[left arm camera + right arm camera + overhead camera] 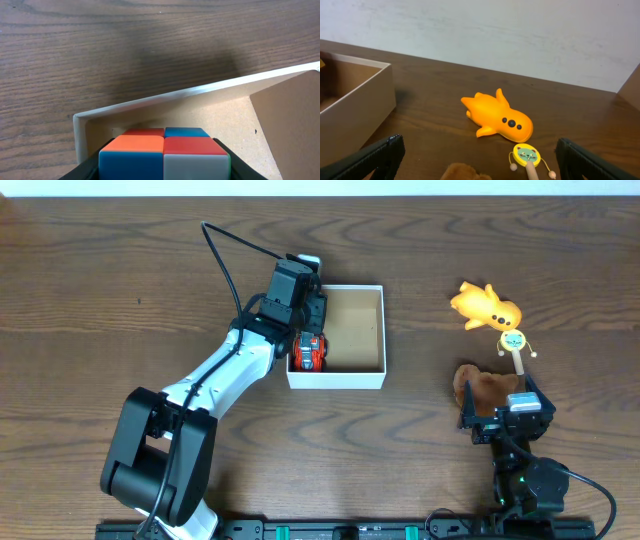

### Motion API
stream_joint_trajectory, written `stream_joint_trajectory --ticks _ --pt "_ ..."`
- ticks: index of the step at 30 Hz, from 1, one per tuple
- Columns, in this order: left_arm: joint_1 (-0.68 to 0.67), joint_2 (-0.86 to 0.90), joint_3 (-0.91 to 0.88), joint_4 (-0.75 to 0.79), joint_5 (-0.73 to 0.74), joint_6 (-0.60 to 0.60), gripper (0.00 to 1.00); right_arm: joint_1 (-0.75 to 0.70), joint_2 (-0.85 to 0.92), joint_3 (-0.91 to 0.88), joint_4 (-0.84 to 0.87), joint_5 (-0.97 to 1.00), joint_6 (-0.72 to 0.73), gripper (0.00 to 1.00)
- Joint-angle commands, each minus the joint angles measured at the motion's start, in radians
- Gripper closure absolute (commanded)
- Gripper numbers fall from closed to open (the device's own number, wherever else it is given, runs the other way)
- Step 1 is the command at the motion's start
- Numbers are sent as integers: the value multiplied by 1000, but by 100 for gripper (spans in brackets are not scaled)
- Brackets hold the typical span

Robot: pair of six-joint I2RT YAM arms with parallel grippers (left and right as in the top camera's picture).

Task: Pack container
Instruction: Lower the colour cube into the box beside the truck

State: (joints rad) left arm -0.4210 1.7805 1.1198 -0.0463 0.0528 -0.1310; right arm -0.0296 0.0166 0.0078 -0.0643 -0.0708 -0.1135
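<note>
At the centre of the overhead frame, the left gripper (306, 346) clasps a coloured cube (164, 152) just inside the container's (336, 379) upper-left corner, its floor directly beneath. Lower right, the right gripper (492, 420) gapes empty beside a brown toy (485, 387).

Left gripper (309, 352) reaches forward, clamped on a colour cube (164, 152) — right gripper (479, 145) gapes wide.
</note>
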Motion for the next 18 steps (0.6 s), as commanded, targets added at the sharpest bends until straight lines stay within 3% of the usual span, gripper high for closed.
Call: stream_joint_trajectory --ticks 1,2,4,15,18 --pt "2 16 23 -7 -8 -5 51 5 -5 -2 -4 3 -7 1" --pt "3 16 23 -7 -8 -5 38 5 -5 -2 -3 3 -7 1" --pt "3 16 23 -2 -8 -5 32 5 -5 -2 -4 3 -7 1" --pt "3 14 24 59 -8 -4 31 5 -5 -2 -4 3 -7 1" --pt "2 7 24 105 -7 -5 39 5 -5 -2 -4 3 -7 1"
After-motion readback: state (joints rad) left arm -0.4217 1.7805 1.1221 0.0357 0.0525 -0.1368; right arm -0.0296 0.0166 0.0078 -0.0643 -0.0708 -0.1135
